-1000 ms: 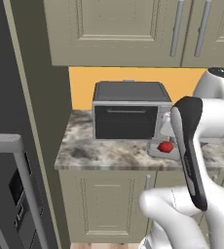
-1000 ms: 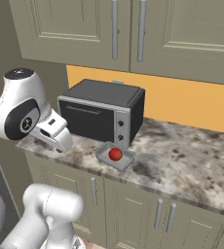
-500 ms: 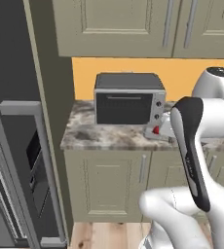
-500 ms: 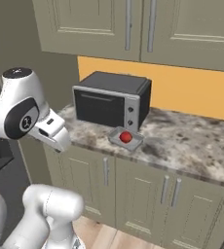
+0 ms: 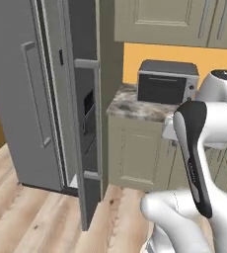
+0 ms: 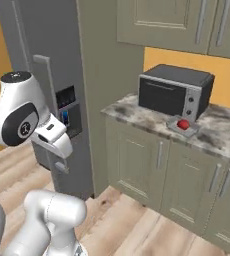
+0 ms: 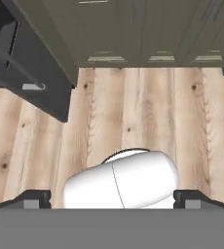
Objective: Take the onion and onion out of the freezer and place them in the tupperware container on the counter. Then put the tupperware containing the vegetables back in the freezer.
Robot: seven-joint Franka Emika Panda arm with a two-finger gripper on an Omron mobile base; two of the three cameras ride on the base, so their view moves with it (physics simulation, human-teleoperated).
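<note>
The dark grey freezer (image 5: 21, 99) stands left of the counter (image 5: 130, 107), and one door leaf (image 5: 88, 148) juts out over the floor. In the right base view the freezer (image 6: 52, 50) rises behind my arm. The small grey tupperware container (image 6: 189, 131) sits on the counter (image 6: 137, 112) in front of the toaster oven, with one red onion (image 6: 183, 123) in it. My gripper (image 6: 62, 166) hangs low beside the freezer, pointing down at the floor. In the hand view the gripper (image 7: 113, 199) is open, its fingertips (image 7: 32, 198) far apart with nothing between them.
A silver-and-black toaster oven (image 5: 167, 81) sits at the back of the counter, also seen as the toaster oven (image 6: 174, 90). Beige cabinets (image 6: 157, 160) run below and above. The wooden floor (image 7: 133, 112) lies under the hand; the freezer door edge (image 7: 36, 85) sticks out at its upper left.
The whole picture has shifted: the base has backed away from the counter and turned, bringing the freezer and floor into view. The arm keeps its pose and the gripper stays open.
</note>
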